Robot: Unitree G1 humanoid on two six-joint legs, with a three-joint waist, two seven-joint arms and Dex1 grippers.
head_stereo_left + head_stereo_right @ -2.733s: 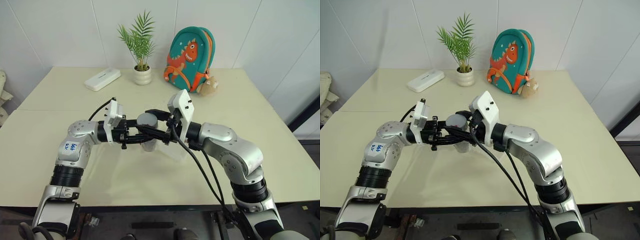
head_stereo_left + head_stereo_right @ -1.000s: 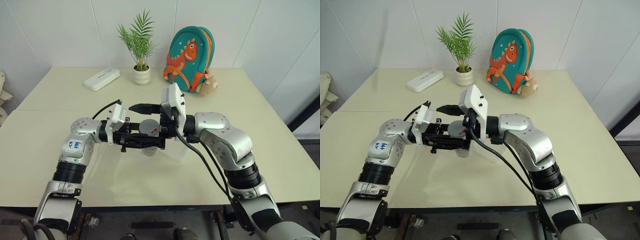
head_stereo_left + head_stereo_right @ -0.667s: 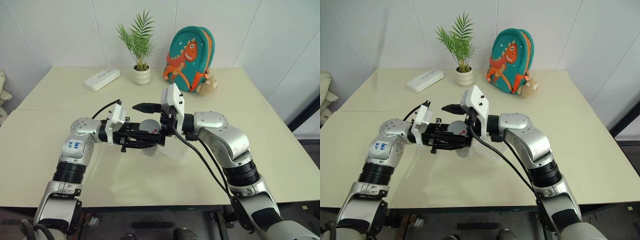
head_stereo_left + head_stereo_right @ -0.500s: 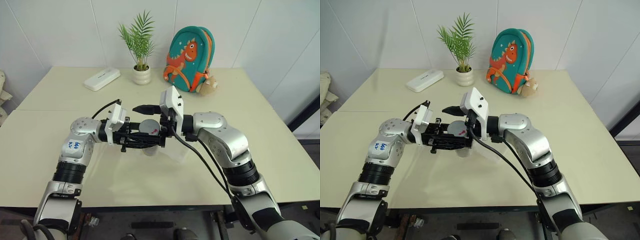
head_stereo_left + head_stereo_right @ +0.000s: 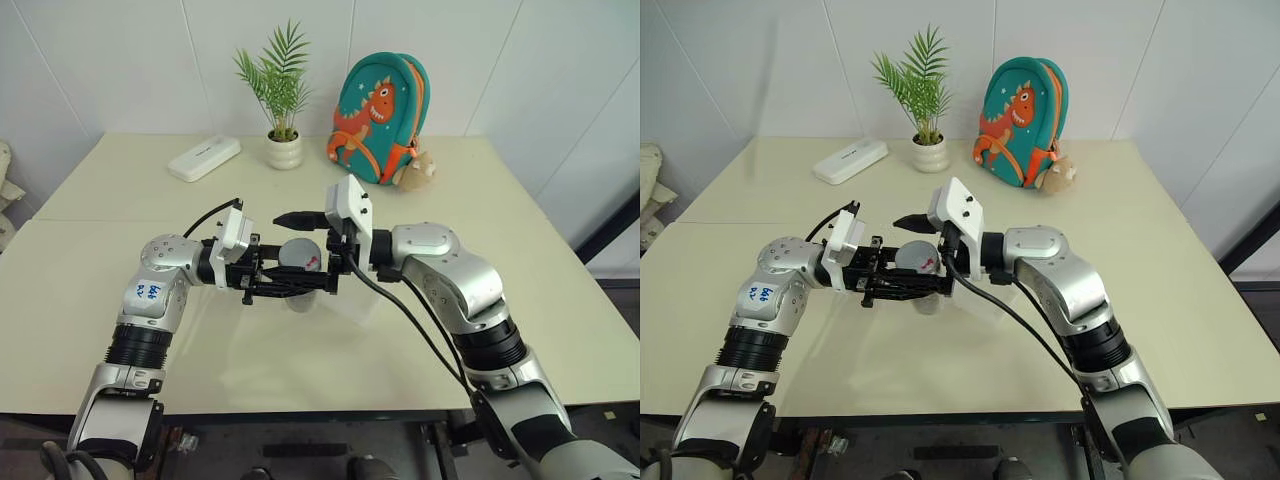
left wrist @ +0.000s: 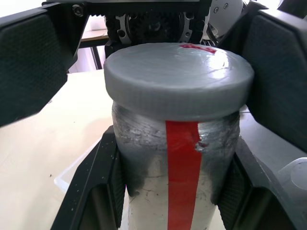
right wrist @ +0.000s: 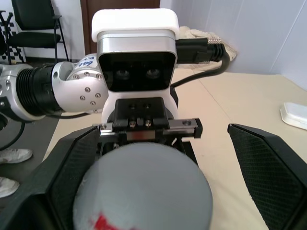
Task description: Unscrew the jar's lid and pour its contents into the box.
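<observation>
A robot's left gripper [image 5: 318,283] clamps the jar [image 6: 177,177] by its body, holding it upright above the cream counter [image 5: 120,300], with the two black fingers [image 6: 103,191] pressed against either side of the silvery wall below the lid [image 6: 178,76]. The jar's red stripe runs straight down its side, facing the left wrist camera. The grey lid sits on the jar, a small red mark near its edge.

The right gripper [image 5: 300,245] reaches in from the opposite side, level with the lid, its fingers [image 7: 268,172] spread wide on either side of the lid and clear of it. One finger [image 5: 298,217] shows dark just behind the lid, toward the plant; the other stands on the jar's near side.

The clear box [image 5: 352,300] lies on the counter just beside and partly under the jar, on the side of the right arm; its edge also shows pale under the jar in the left wrist view. The contents are hidden inside the closed jar.

Well behind the jar, along the counter's far edge by the white wall, stand a white oblong device [image 5: 205,158], a potted plant [image 5: 281,95] and a teal dinosaur backpack [image 5: 380,105] with a small plush toy [image 5: 418,172] leaning against it.
</observation>
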